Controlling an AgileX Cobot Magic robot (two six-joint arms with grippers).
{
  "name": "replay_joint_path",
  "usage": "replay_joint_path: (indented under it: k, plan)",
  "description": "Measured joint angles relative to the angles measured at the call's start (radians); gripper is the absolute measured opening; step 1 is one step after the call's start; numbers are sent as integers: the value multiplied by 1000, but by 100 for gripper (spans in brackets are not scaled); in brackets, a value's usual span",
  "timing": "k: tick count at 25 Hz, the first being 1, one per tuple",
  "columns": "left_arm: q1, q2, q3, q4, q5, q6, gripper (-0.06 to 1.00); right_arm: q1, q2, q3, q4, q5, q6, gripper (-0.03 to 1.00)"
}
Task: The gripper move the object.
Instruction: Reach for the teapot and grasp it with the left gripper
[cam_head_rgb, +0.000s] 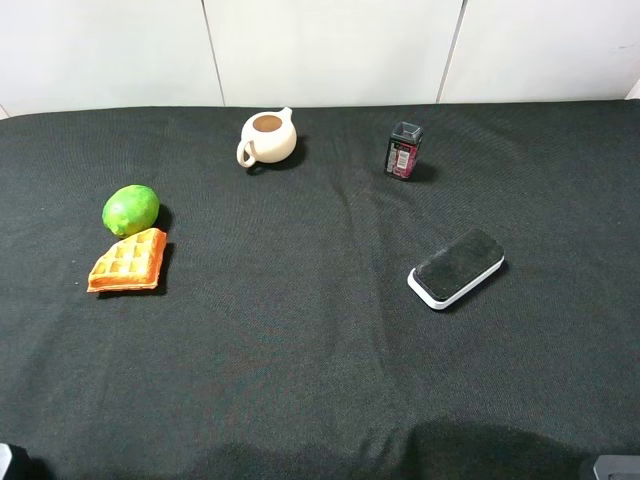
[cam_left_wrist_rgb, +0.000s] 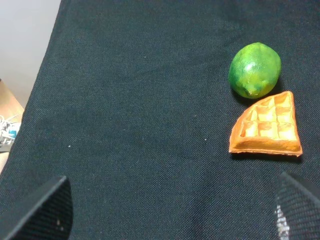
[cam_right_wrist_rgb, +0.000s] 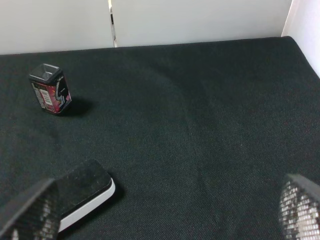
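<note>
The cream teapot stands upright at the back of the black table, left of centre, lid off, with its handle toward the front left. It does not show in either wrist view. My left gripper is open and empty, high over the table's front left, with its fingers wide apart. My right gripper is open and empty at the front right, and its fingers are also wide apart. Both are far from the teapot.
A green lime and an orange waffle piece lie at the left. A black-topped white eraser block lies right of centre. A small dark box with a red label stands at the back right. White wall panels stand behind the table.
</note>
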Motion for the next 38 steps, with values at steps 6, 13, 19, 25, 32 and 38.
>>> replay_joint_path:
  k: [6, 13, 19, 25, 32, 38]
  plan:
    - [0, 0, 0, 4, 0, 0, 79, 0, 0, 0, 0, 0, 0, 66]
    - [0, 0, 0, 6, 0, -1, 79, 0, 0, 0, 0, 0, 0, 66]
    - [0, 0, 0, 6, 0, -23, 79, 0, 0, 0, 0, 0, 0, 66]
    - [0, 5, 0, 5, 0, -25, 79, 0, 0, 0, 0, 0, 0, 66]
    - [0, 149, -32, 4, -1, -26, 79, 0, 0, 0, 0, 0, 0, 66]
    - [0, 332, -91, 4, -5, -27, 79, 0, 0, 0, 0, 0, 0, 66]
